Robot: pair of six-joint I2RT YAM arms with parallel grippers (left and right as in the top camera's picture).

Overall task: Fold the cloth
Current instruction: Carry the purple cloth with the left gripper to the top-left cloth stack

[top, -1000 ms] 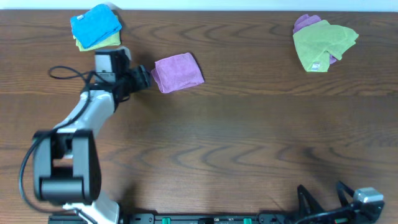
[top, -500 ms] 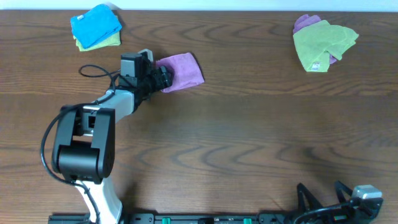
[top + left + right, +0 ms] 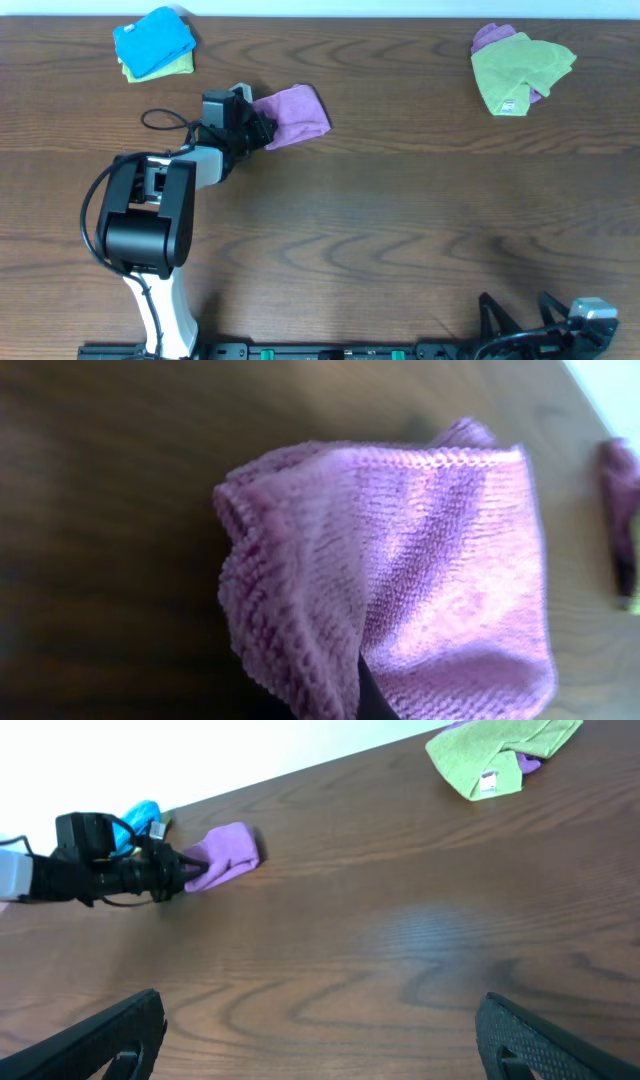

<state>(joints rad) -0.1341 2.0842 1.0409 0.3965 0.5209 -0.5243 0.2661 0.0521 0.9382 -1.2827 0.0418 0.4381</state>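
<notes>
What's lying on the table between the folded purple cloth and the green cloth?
Nothing. Between the folded purple cloth and the green cloth the table is bare wood, as the overhead and right wrist views both show.

Overhead camera looked straight down on the table [image 3: 400, 220] from well off, taking in the purple cloth [image 3: 292, 115] at upper left and the whole top around it. Left wrist camera sat right up against the purple cloth [image 3: 420, 580], which filled much of its frame, soft with nearness. Right wrist camera sat high, well apart from the purple cloth [image 3: 225, 855], facing across the table toward it, its own fingers [image 3: 100, 1035] at the bottom corners. All three views shared the purple cloth. Overhead and right wrist also shared the green cloth [image 3: 520, 65], far right of it.
</notes>
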